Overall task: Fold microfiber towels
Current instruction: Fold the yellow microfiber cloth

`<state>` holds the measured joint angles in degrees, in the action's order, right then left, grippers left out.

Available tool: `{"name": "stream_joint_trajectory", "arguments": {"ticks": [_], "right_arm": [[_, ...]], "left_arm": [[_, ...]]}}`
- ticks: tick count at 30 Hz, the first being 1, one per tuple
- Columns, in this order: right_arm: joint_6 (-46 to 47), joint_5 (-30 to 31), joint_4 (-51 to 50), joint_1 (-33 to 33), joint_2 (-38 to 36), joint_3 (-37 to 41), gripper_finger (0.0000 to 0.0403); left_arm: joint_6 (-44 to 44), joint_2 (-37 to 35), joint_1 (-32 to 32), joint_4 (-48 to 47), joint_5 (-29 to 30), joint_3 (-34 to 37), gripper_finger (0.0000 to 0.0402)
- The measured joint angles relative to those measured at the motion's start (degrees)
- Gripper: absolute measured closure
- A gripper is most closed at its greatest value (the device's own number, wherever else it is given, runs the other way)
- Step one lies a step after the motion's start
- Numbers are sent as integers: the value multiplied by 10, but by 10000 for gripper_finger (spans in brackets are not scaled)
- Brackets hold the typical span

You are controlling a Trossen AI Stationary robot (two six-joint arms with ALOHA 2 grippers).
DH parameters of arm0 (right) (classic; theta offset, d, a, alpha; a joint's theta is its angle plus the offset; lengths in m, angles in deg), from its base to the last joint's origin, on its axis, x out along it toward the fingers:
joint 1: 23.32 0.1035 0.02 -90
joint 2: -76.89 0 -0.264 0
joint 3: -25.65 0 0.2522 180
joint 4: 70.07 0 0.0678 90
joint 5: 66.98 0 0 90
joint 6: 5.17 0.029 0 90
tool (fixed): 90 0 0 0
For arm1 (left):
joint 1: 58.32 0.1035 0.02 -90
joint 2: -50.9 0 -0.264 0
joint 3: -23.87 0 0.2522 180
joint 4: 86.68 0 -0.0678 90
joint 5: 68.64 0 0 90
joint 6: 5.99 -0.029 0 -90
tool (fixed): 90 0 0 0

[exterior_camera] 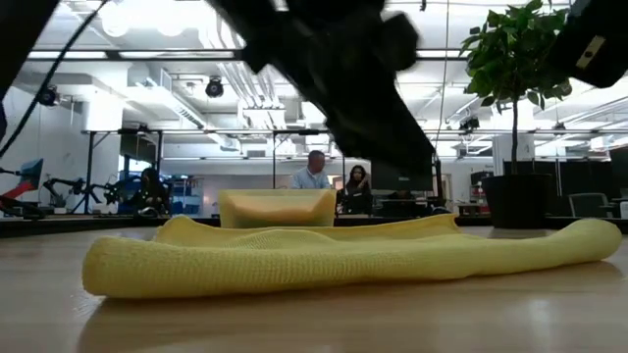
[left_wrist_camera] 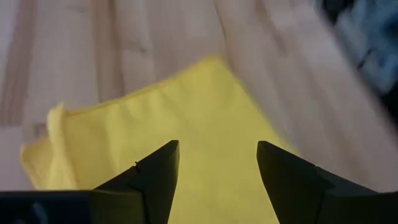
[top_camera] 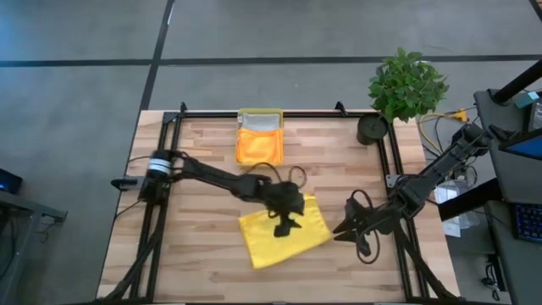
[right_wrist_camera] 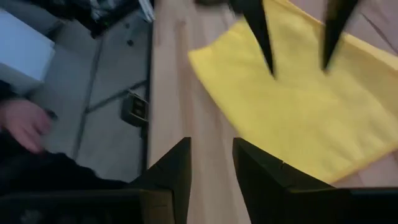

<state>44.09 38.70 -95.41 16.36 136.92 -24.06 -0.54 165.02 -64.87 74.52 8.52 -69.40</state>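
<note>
A potted plant point(top_camera: 407, 83) stands at the wooden table's point(top_camera: 195, 246) corner.

From straight overhead we see the whole bench point(top_camera: 195, 169) with floor around it. Our low camera sits at bench-top height near the front edge, facing level toward the back edge and the room beyond, very close to the yellow towel point(exterior_camera: 334, 257). Each wrist camera looks down past its own fingers from close above. All four views share that towel point(top_camera: 284, 230) point(left_wrist_camera: 186, 137) point(right_wrist_camera: 298, 93) near the front edge.

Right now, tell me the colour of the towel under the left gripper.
Bright yellow towel; the high view shows it best.
</note>
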Motion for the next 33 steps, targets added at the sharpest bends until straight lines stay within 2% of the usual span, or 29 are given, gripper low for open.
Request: {"name": "stream_joint_trajectory", "arguments": {"ticks": [5,8,13,18,21,24,30,33], "right_arm": [[30,3,-4,9,-21,0,291],[43,11,-5,17,-29,-1,291],[56,11,-6,19,-29,-1,291],[58,19,-14,19,-28,-1,291],[50,30,-17,19,-29,-1,291],[43,50,-20,19,-28,0,291],[39,86,-32,19,-28,0,291],[37,88,-32,19,-28,0,291]], "left_arm": [[-123,103,-7,-106,77,-140,198],[-137,150,-4,-143,92,-210,198],[-119,205,1,-242,139,-280,198],[7,209,5,-320,179,-290,199],[161,205,9,-389,214,-289,199],[282,205,16,-446,217,-289,198],[314,179,18,-446,233,-284,198],[260,153,22,-447,253,-281,198]]}}
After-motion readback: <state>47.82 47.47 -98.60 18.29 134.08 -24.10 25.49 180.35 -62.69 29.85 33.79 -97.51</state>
